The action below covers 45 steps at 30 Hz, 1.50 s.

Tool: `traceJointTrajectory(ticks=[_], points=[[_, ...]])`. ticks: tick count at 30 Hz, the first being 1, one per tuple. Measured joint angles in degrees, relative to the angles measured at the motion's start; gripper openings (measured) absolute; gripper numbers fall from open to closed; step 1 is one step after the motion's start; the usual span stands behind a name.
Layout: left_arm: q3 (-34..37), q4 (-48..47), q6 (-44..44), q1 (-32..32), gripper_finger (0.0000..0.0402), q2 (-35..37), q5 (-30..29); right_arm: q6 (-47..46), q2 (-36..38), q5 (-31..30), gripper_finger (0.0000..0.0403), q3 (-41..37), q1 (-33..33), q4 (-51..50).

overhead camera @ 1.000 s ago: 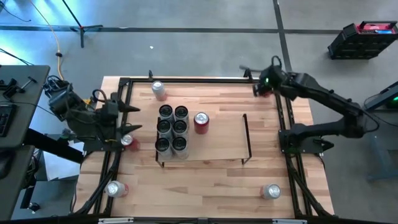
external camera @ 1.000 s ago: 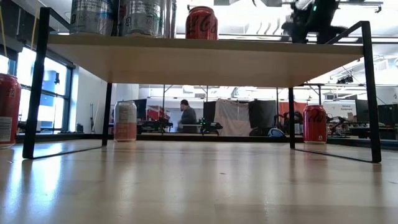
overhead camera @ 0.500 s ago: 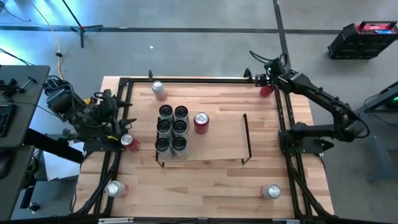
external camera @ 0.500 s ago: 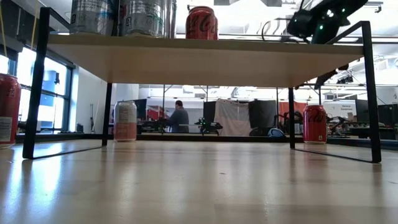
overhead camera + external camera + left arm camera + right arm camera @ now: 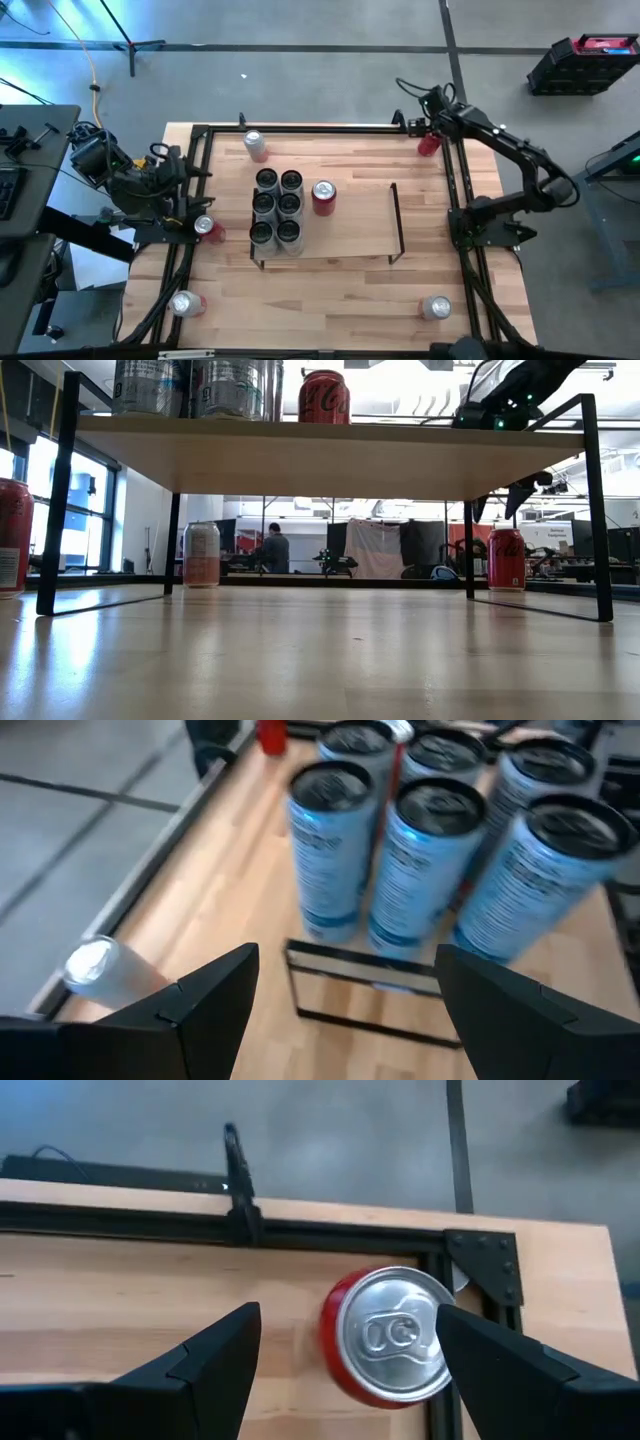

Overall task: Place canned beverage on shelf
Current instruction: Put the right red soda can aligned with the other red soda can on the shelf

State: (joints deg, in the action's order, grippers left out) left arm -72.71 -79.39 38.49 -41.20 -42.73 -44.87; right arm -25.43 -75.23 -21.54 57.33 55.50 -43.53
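Note:
The shelf stands mid-table and carries several blue cans and one red can. Another red can stands upright on the tabletop in the far right corner. My right gripper hovers just above it, open. In the right wrist view the can's silver top shows between the spread fingers, closer to one of them, and nothing touches it. My left gripper is open and empty at the table's left edge, facing the blue cans.
Loose cans stand on the table at the far left, by the left rail, at the near left and at the near right. The right half of the shelf is bare. A person shows in the room behind.
My left gripper has drawn back toward the table's left edge. My right gripper has shifted slightly toward the far edge and tipped its fingers down over the corner red can, which now shows beside it.

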Motion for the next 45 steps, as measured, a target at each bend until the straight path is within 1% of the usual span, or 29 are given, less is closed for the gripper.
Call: traceJointTrajectory(ticks=[5, 11, 14, 17, 21, 25, 29, 33, 37, 39, 42, 43, 45], points=[[0.00, 0.06, 1.37, -0.01, 0.0294, 0.01, 5.72, -3.26, -3.34, 0.00, 0.0287, 2.99, 0.66, -3.11], [0.00, 0.04, 1.44, 0.01, 0.0294, -0.05, 8.60, -6.60, -9.27, -3.56, 0.0287, 7.10, 0.81, -9.32], [0.00, 0.03, 1.44, 0.01, 0.0294, -0.12, 8.86, -7.02, -11.48, -4.97, 0.0287, 8.41, 0.75, -11.34], [0.00, 0.04, 1.43, 0.03, 0.0294, -0.12, 8.86, -4.87, -11.92, -4.79, 0.0287, 10.17, 0.75, -12.84], [0.00, 0.03, 1.44, 0.03, 0.0294, -0.12, 8.86, -0.33, -11.92, -3.57, 0.0287, 15.05, 0.76, -18.12], [0.00, 0.03, 1.41, 0.03, 0.0294, -0.12, 8.86, 6.09, -11.89, 4.16, 0.0287, 19.41, 2.26, -22.25], [0.00, 0.03, 1.40, 0.03, 0.0294, -0.14, 8.86, 10.68, -11.93, 9.55, 0.0287, 19.77, 4.88, -23.11], [0.00, 0.01, 1.39, 0.03, 0.0294, -0.16, 8.86, 14.38, -14.02, 10.95, 0.0287, 20.84, 4.88, -25.56], [0.00, 0.01, 1.39, 0.03, 0.0294, -0.16, 8.84, 18.29, -16.67, 10.79, 0.0289, 23.22, 4.06, -26.25], [0.00, 0.01, 1.39, 0.03, 0.0294, -0.16, 8.84, 21.17, -17.71, 10.05, 0.0294, 24.20, 3.28, -26.39], [0.00, 0.01, 1.39, 0.03, 0.0294, -0.16, 8.86, 24.03, -19.98, 5.37, 0.0306, 26.40, 3.34, -29.09], [0.00, 0.01, 1.39, 0.03, 0.0294, -0.16, 8.85, 24.20, -20.98, 4.93, 0.0311, 27.26, 3.84, -30.42], [0.00, 0.00, 1.39, 0.03, 0.0294, -0.16, 8.84, 24.91, -22.57, 6.83, 0.0322, 28.90, 4.65, -31.25]])
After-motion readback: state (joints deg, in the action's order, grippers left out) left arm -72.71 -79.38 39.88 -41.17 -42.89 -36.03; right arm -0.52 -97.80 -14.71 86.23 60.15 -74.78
